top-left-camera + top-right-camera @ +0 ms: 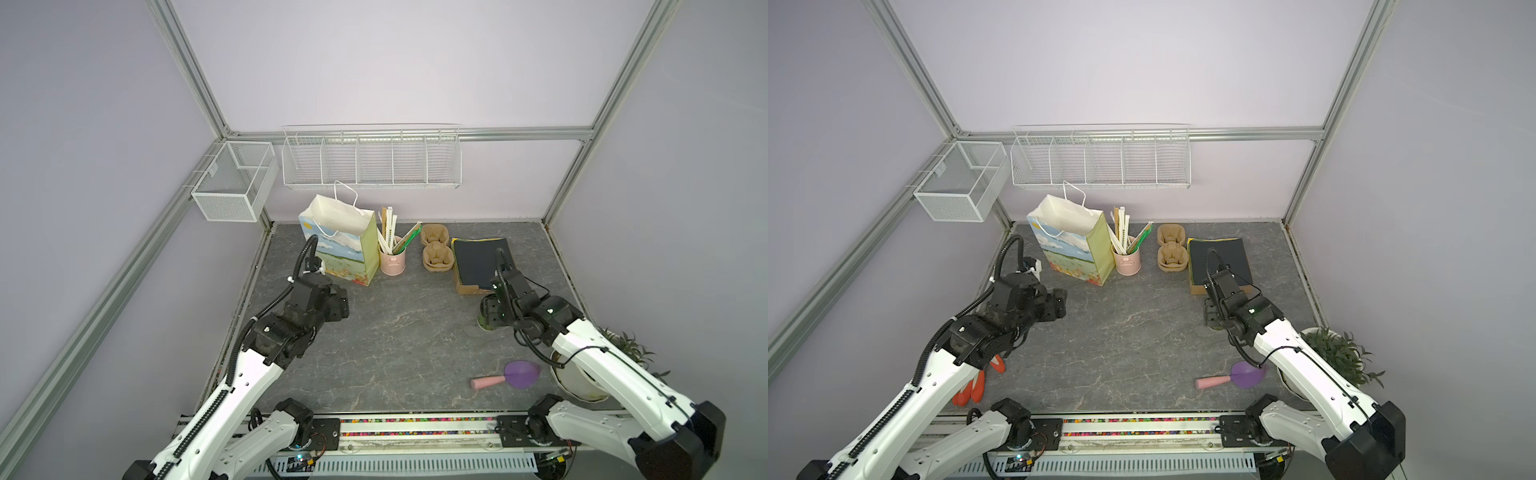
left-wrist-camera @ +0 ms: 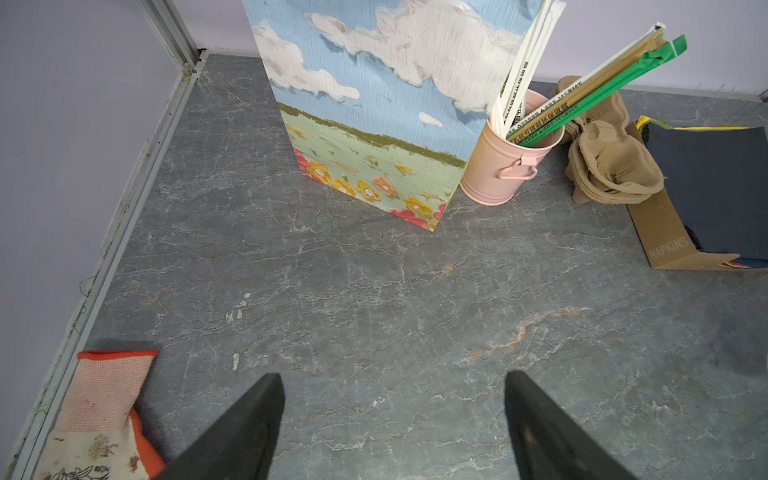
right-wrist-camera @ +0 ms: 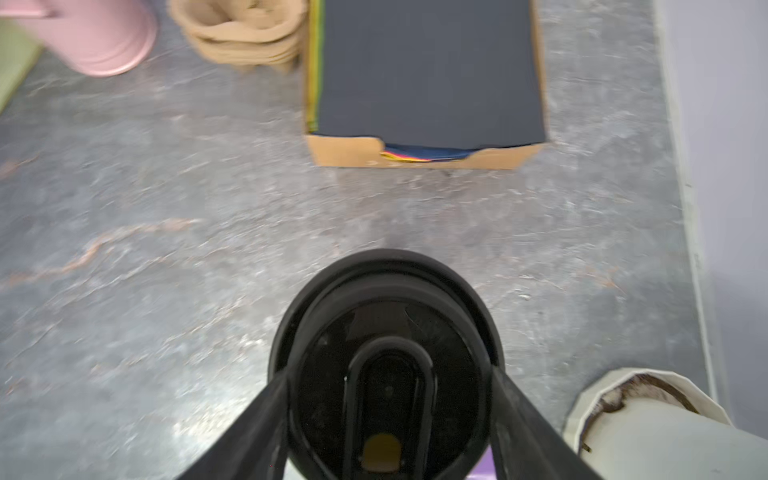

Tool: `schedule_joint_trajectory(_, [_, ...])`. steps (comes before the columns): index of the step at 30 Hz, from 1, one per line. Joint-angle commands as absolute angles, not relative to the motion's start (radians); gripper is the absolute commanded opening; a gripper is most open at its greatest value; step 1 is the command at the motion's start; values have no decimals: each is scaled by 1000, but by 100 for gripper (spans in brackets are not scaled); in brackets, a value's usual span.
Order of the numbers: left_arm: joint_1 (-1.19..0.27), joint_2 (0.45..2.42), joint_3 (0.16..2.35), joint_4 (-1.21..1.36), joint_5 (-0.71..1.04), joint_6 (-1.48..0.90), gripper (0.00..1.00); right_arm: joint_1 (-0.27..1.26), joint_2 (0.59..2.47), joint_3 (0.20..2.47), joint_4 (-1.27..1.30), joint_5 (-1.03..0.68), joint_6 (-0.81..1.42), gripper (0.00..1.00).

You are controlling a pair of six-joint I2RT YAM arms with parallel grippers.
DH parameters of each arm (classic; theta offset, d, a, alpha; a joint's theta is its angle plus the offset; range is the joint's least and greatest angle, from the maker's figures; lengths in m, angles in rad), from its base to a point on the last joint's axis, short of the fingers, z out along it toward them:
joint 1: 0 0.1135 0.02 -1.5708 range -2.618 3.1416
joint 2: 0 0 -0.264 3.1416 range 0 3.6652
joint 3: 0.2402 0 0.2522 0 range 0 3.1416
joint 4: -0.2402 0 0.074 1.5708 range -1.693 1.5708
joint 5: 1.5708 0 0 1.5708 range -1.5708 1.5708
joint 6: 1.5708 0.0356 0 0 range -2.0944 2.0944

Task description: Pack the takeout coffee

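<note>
The right gripper (image 3: 390, 372) is closed partway around the takeout coffee (image 3: 386, 316), and its dark fingers (image 3: 257, 424) touch opposite sides of the round black lid. In a top view the cup's green foot shows under the gripper, held off the grey marbled table (image 1: 395, 332). Straight ahead of these fingertips, a little way off, lies an open cardboard napkin box (image 3: 424, 158) with a dark napkin on top and coloured edges showing beneath it. A stack of brown pulp cup carriers (image 3: 245, 33) lies just beside the box, and further to that side is a pink metal bucket (image 3: 95, 37), blurred here. Close to the gripper's other side stands a white planter (image 3: 648, 419). Behind the gripper, toward the arm's base, a purple scoop with a pink handle (image 1: 521, 374) lies on the table. The left gripper (image 2: 392, 374), well apart from the cup, hovers over bare table with its fingers spread wide and nothing between them. Ahead of it stands a paper bag (image 2: 374, 104) printed with sky, clouds and flowers, its mouth open upward in both top views. The bucket of wrapped straws is just beside the bag. A soiled orange-cuffed glove (image 2: 104, 415) lies near the left gripper on the wall side.
</note>
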State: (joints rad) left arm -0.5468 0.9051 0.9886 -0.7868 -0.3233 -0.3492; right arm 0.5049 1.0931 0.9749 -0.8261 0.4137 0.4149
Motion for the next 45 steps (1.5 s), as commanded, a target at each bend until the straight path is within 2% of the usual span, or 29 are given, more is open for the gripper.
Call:
schedule_joint_trajectory(1, [-542,899,973,-799,-317,-325,84,409,1088,953,-813,375,389,68])
schedule_joint_trajectory(8, [-542,895,971,-798,-312,-324,84,286,1174,974,-768,353,390,67])
schedule_joint_trajectory(19, [-541,892,969,-798,-304,-322,84,226,1266,986,-688,310,394,68])
schedule_joint_trajectory(29, [-542,891,968,-798,-303,-319,83,211,1329,1012,-687,297,391,76])
schedule_joint_trajectory(34, [-541,893,968,-799,-304,-319,84,212,1335,1039,-709,316,396,88])
schedule_joint_trajectory(36, [-541,891,968,-798,-304,-319,83,212,1320,1059,-714,310,394,90])
schedule_joint_trajectory(40, [-541,888,966,-792,-309,-321,84,221,1303,1143,-745,276,386,92])
schedule_joint_trajectory(45, [-542,869,954,-777,-331,-327,84,273,1371,1239,-712,107,372,86])
